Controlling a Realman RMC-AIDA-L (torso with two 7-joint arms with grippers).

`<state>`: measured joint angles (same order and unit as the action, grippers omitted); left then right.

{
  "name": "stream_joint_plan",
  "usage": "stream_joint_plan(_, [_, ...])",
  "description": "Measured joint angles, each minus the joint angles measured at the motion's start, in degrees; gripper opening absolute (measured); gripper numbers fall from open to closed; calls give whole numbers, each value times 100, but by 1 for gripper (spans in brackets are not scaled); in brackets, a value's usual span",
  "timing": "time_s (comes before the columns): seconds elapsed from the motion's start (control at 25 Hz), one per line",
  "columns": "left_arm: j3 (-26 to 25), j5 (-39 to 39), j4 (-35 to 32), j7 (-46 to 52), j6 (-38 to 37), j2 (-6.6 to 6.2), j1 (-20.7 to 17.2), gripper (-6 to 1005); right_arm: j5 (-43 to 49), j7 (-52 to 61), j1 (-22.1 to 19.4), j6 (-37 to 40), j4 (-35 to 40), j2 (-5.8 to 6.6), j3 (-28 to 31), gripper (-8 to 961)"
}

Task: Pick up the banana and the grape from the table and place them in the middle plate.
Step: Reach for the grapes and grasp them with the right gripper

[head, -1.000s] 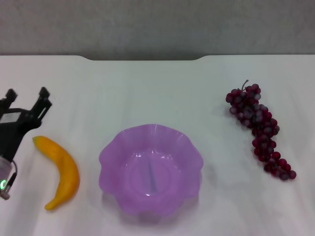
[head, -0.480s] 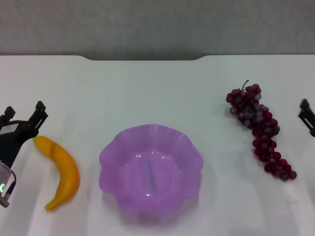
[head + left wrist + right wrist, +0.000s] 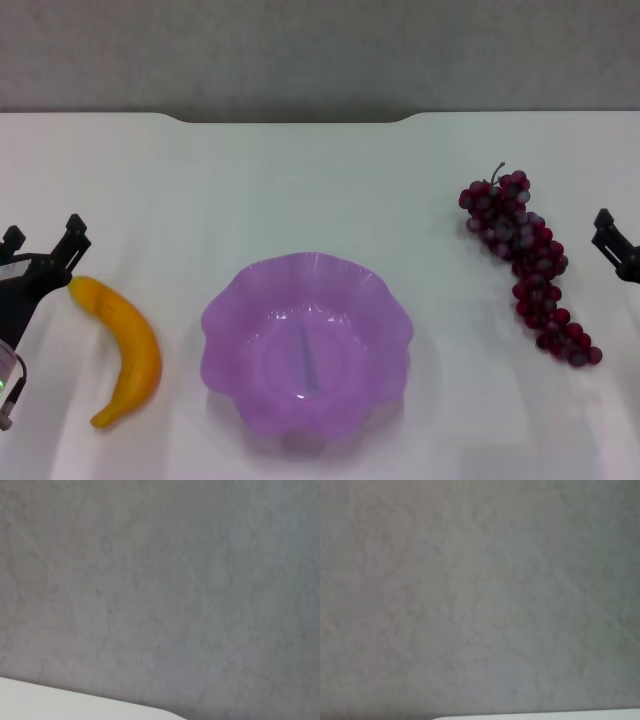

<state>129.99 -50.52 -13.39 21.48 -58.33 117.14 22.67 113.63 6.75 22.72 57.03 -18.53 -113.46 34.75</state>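
The yellow-orange banana (image 3: pixel 125 345) lies on the white table (image 3: pixel 300 190) at the left, curved, its far end near my left gripper. My left gripper (image 3: pixel 42 238) is open and empty at the left edge of the head view, just beyond the banana's far end. The purple scalloped middle plate (image 3: pixel 220 315) stands empty at the centre front. The dark red grape bunch (image 3: pixel 528 265) lies to the right of the plate, stem pointing away. My right gripper (image 3: pixel 612 245) shows at the right edge, right of the grapes. Both wrist views show only grey wall and a strip of table.
The table's far edge has a notched cut-out (image 3: pixel 290 120) with a grey wall behind. There is bare tabletop between the plate and each fruit.
My left gripper has drawn back toward the near left, closer to the banana's far end. My right gripper has come into view at the right edge and moved slightly inward toward the grapes.
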Motion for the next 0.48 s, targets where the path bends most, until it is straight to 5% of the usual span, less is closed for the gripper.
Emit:
stream_joint_plan(0.08, [2, 10, 1, 0, 25, -1, 0, 891, 46, 7, -35, -415, -491, 260, 23, 888])
stream_joint_plan(0.24, [3, 9, -3, 0, 72, -1, -6, 892, 98, -58, -134, -2056, -2080, 1165, 322, 888])
stream_joint_plan(0.32, [0, 3, -2, 8, 83, -1, -8, 892, 288, -107, -205, -2733, -2685, 1446, 644, 888])
stream_joint_plan(0.36, [-2, 1, 2, 13, 97, -2, -9, 892, 706, -116, -397, -3498, -3196, 1567, 1254, 888])
stream_joint_plan(0.4, [-3, 0, 4, 14, 115, -3, -9, 892, 706, -116, -397, -3498, -3196, 1567, 1254, 888])
stream_joint_plan(0.48, [-1, 5, 1, 3, 141, -1, -9, 892, 1369, -146, -627, -4722, -3727, 1538, 2213, 888])
